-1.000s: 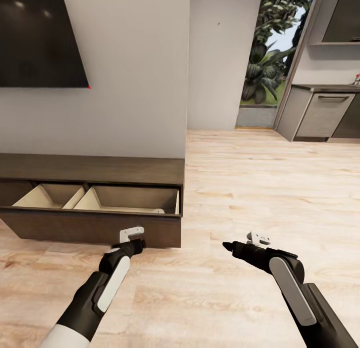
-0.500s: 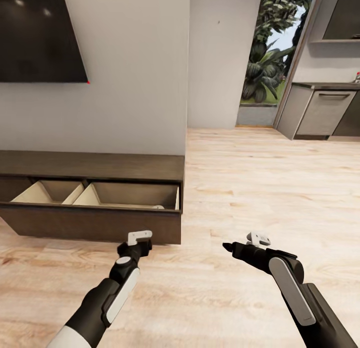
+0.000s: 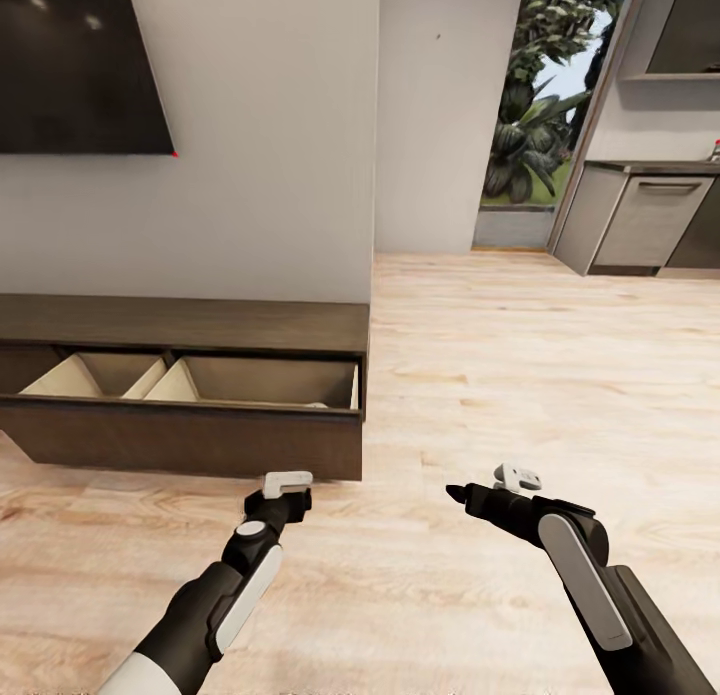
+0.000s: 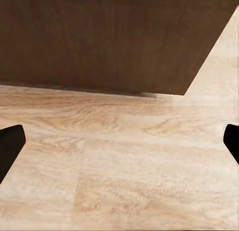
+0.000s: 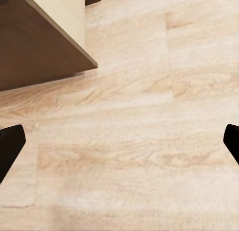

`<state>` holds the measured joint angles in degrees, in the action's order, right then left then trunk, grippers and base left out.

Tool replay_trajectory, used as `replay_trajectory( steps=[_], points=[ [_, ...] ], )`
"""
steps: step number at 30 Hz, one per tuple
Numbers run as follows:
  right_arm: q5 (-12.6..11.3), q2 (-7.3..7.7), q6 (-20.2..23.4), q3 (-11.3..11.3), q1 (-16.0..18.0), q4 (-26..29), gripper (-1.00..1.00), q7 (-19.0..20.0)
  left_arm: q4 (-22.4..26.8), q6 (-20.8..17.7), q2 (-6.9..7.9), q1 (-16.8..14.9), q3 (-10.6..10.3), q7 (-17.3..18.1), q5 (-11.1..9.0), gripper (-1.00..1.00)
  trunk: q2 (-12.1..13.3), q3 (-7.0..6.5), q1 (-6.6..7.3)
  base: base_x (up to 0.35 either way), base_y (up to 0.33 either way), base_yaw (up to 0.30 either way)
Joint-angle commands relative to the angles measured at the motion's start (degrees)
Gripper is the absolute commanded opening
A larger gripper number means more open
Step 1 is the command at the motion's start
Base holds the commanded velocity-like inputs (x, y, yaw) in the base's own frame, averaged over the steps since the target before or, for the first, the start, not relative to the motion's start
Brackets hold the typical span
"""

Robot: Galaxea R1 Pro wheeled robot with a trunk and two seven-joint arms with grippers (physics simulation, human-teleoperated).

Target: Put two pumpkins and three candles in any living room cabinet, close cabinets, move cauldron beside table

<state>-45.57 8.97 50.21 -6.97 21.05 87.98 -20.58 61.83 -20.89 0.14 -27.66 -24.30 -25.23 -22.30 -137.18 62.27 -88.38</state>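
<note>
Drawer open, both grippers empty

Floor (image 3: 520, 355) first: pale wood-grain planks run wide across the room to a doorway with greenery behind it. Against the grey wall sits the cabinet (image 3: 180, 325), long, low, dark brown, flat-fronted and handleless, under a black wall screen (image 3: 80, 65). Its drawer (image 3: 200, 387) stands pulled out, pale light-wood walls and a slanted divider showing; a small pale shape peeks over the front edge, too little to name. No pumpkins or candles are visible on the floor here. The left gripper (image 3: 288, 482) hovers just off the drawer front, and its wrist view shows the two dark fingertips wide apart with nothing between them. The right gripper (image 3: 517, 475) hangs over bare planks, fingers equally spread and empty. My read: the step in hand is the cabinet. Either push that front square and flat to shut it, or turn away for more items first.
</note>
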Motion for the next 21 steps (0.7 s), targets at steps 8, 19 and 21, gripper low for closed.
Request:
replay_trajectory(
  steps=[8,19,21],
  points=[
    [-0.57,0.08,-0.01,-0.06,0.04,0.07,1.0,-0.6,-0.26,5.41,2.37,-0.11,-0.26,5.93,1.23,1.0,-3.25,1.49,-1.75,0.0,0.0,0.0],
    [-0.49,0.08,-0.02,-0.06,0.04,0.0,1.0,-0.6,-0.48,6.95,2.63,-0.1,-0.44,5.96,1.64,1.0,-6.11,3.64,-3.39,0.0,0.0,0.0],
    [-0.49,0.08,-0.02,-0.06,0.04,0.0,1.0,-0.6,-0.48,6.98,2.6,-0.11,-0.47,5.92,1.64,1.0,-6.14,4.08,-3.45,0.0,0.0,0.0]
  ],
)
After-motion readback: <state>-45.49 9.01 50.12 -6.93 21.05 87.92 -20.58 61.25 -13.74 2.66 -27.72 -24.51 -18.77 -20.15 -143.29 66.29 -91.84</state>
